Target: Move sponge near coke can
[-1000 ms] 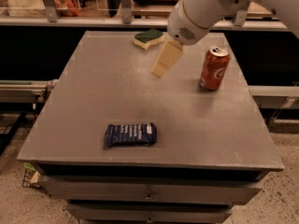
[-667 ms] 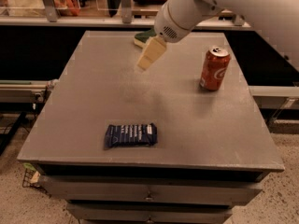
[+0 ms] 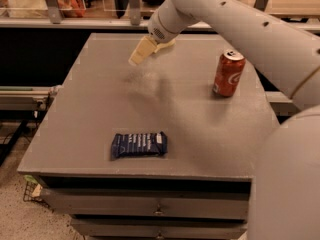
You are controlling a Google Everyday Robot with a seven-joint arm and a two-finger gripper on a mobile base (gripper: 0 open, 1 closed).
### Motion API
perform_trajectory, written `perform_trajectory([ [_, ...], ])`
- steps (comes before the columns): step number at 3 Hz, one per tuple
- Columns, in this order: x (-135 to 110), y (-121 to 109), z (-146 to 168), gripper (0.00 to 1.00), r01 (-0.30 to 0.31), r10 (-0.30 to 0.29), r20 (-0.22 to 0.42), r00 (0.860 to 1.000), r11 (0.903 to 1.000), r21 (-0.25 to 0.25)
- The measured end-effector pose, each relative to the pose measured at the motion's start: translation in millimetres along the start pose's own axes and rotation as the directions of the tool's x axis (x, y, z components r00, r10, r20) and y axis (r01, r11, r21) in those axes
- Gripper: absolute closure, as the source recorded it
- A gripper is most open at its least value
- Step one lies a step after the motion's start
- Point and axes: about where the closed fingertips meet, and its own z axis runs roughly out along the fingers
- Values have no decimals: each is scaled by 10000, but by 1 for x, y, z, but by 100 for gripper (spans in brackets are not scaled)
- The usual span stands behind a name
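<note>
Sponge (image 3: 169, 44) is the thing to be shifted, and only a pale yellow sliver that I take to be its foam shows, at the far side of the table (image 3: 100, 109), well to the left of the coke can (image 3: 229, 74) and farther back than it.

Nearest the camera lies a dark blue snack wrapper (image 3: 139, 145), flat, well to the left of the can and much closer to the front edge. It has no part in the job and is clear of any straight line from the far side to the can.

The coke can stands upright near the right edge, silver top up, with bare table on its left and front. That open ground is probably where the sponge should end up.

Beyond and to the left of the can, the gripper (image 3: 136, 58) hangs above the table, angled down and to the left, just beside the yellow sliver. The arm reaches in from the right and passes above and behind the can, so it looks placed to come down on the sponge. Whether the gripper is spread or pressed together I cannot tell from this angle, and nothing shows it holding anything.

The wrist hides most of the sponge. The visible strip runs roughly toward the back right, which hints at a long axis lying that way, but the hidden part leaves this uncertain.
</note>
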Motion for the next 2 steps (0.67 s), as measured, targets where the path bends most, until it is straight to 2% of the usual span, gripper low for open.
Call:
perform_trajectory([
  [2,11,-38,56,0,-368,381,-248,9990,9981,501],
])
